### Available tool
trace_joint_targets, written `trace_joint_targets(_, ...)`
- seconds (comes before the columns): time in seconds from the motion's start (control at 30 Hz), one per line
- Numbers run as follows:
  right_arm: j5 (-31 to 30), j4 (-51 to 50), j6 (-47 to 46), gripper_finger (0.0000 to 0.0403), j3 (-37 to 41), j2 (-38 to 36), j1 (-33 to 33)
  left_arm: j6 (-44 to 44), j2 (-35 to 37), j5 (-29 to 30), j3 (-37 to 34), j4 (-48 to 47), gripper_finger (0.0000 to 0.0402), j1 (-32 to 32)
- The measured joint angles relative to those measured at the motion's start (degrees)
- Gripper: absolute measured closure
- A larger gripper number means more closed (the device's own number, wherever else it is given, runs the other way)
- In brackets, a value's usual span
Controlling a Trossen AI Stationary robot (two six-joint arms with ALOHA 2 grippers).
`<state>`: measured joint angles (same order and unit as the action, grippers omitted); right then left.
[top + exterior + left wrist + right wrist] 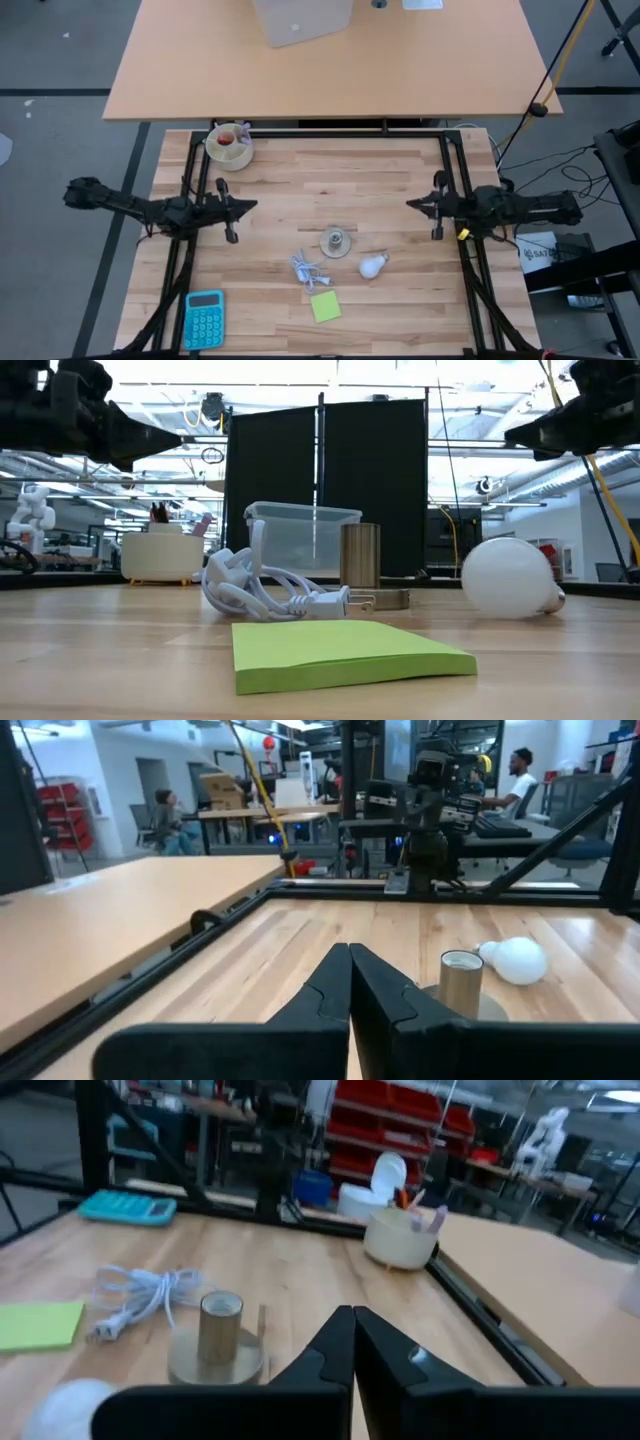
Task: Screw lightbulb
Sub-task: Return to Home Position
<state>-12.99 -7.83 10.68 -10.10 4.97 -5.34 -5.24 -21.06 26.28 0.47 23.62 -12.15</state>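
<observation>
**Two closed, empty grippers; bulb loose on the desk**

Left gripper (244, 206) hangs over the left side of the pale wooden slatted desk (300, 180), fingers pressed together on nothing. Right gripper (418, 204) mirrors it on the right side, likewise closed and empty. Between them, nearer the front edge, the small white pear-shaped lightbulb (371, 266) lies on its side. It is well apart from both, closer to the right gripper, and its silvery screw base points toward the right arm's side. Just beside it stands the round grey metal socket (335, 241), unfilled, with a coiled white cable (308, 270) next to it. A cream round pot (229, 147) at the far left corner holds pen-like sticks.
</observation>
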Motion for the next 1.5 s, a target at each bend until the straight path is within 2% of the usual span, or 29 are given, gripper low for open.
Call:
trace_joint_targets(0.1, 0.94, -0.68, 0.04, 0.0402, 1.22, -4.87, 0.02, -1.25, 0.23, -1.80, 0.00, -0.03, 0.0401, 1.75)
trace_joint_targets(0.37, 2.93, -2.84, -2.80, 0.0403, 1.68, -4.94, 0.02, -2.77, 4.67, -4.81, 0.00, -2.09, 0.0401, 3.13)
trace_joint_targets(0.8, 2.71, -2.45, -3.80, 0.0403, 1.92, -4.94, 0.02, -0.18, 21.02, -5.09, 0.00, -18.61, 0.0401, 3.13)
trace_joint_targets(1.27, 3.06, 10.58, -1.98, 0.0403, 9.22, -4.83, 0.04, 0.67, 20.92, -6.89, 0.00, -18.99, 0.0402, 3.13)
trace_joint_targets(1.4, 7.34, 9.87, -3.66, 0.0403, 9.22, -4.81, 0.04, 0.30, 20.92, -7.14, 0.00, -19.43, 0.0402, 3.13)
trace_joint_targets(1.5, 8.41, 9.69, -4.54, 0.0403, 9.22, -4.46, 0.04, 0.56, 20.91, -7.17, 0.00, -20.28, 0.0402, 3.13)
